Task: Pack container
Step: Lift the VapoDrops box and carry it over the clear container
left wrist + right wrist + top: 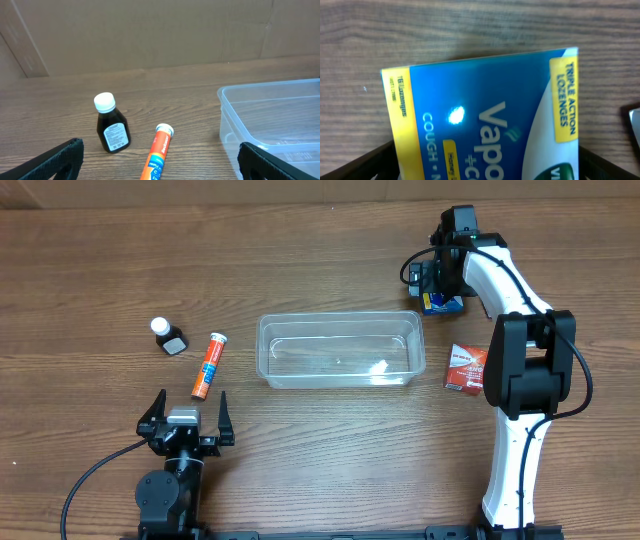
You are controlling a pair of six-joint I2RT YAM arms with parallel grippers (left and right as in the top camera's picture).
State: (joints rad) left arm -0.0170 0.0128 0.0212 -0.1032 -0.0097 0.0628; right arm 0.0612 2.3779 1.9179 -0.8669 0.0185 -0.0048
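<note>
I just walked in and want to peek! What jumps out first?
The big clear container sits mid-table. At the far right, the right gripper hangs over a bright blue lozenge box. Left of the container are a dark bottle and an orange tube.

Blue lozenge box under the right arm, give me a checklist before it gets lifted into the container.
1. Right jaws straddle the blue lozenge box: ok, one on each side.
2. Right jaws closed firmly on it: cannot tell.
3. Container has room: ok, looks empty.
4. Red box out of the way to the container: ok, it sits off to the side.
5. Left jaws open, apart from the dark bottle and orange tube: ok.
</note>
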